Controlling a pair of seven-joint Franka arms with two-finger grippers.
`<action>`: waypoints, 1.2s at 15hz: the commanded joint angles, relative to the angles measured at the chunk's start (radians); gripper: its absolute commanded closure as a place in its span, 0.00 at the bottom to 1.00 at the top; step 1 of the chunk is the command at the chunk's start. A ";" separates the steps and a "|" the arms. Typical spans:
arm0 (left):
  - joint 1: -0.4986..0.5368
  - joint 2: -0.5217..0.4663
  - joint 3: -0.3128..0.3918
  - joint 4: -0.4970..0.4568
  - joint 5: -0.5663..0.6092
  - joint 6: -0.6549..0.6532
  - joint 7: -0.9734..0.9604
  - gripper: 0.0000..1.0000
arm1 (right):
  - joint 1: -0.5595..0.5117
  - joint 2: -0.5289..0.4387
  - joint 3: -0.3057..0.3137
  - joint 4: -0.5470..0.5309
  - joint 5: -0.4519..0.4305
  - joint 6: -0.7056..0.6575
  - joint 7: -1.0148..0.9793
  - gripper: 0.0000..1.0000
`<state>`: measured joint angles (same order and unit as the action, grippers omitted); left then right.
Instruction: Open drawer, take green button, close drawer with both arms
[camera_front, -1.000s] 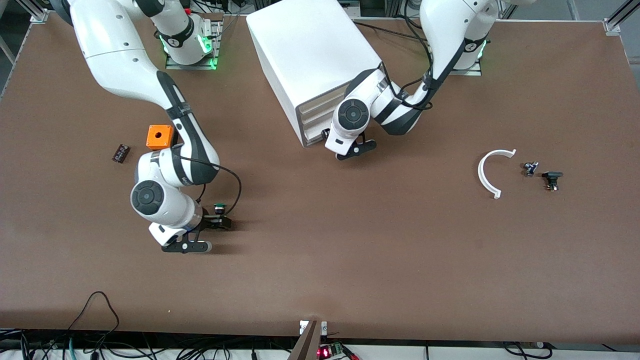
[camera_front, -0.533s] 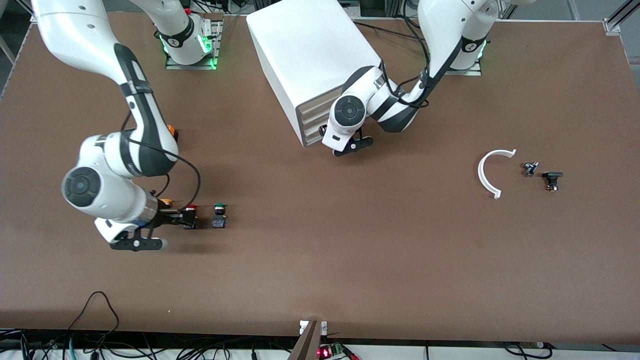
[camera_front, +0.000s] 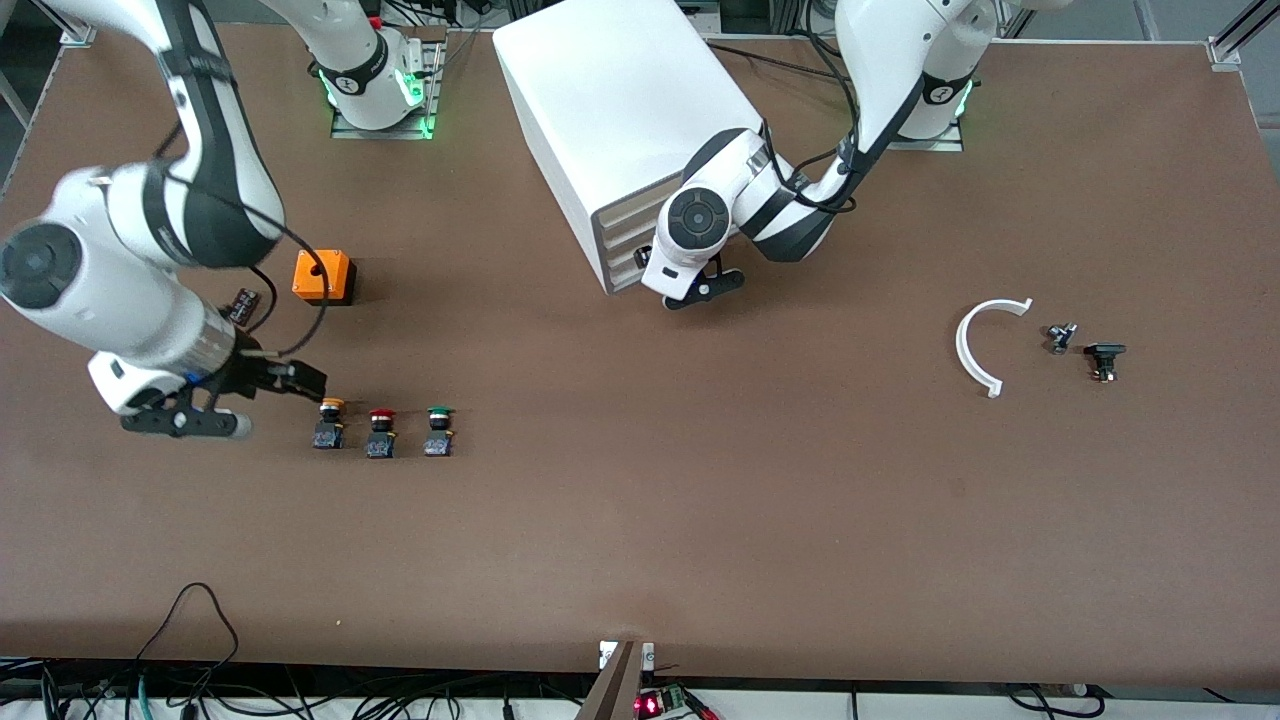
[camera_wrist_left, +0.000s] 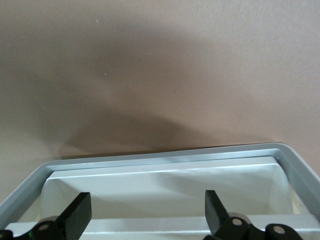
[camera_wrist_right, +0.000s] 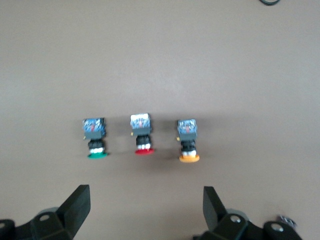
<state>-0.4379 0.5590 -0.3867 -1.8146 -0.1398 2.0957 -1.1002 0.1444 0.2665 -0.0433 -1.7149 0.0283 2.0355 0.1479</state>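
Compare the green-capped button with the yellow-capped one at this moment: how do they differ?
Cap colour: the green button has a green cap, the yellow button an orange-yellow one. Place: they sit at opposite ends of a row of three with the red button between; the yellow one is toward the right arm's end and closest to the right gripper, whose jaws are open. Both have black blocky bodies and rest untouched on the table.

Three push buttons (camera_front: 380, 432) — one cabinet (camera_front: 620, 130), one orange box (camera_front: 322, 276) — two arms (camera_front: 760, 200).
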 joint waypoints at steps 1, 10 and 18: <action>0.089 -0.053 -0.006 0.046 0.005 -0.062 0.067 0.00 | 0.000 -0.125 -0.001 -0.061 -0.002 -0.055 -0.011 0.00; 0.306 -0.123 0.028 0.307 0.167 -0.433 0.598 0.00 | -0.195 -0.231 0.178 -0.049 -0.011 -0.156 -0.002 0.00; 0.441 -0.376 0.241 0.190 0.157 -0.459 1.197 0.00 | -0.195 -0.242 0.177 0.106 -0.022 -0.368 -0.010 0.00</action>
<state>-0.0441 0.2939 -0.1620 -1.5335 0.0051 1.6331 -0.0223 -0.0292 0.0072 0.1166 -1.6561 0.0147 1.7042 0.1458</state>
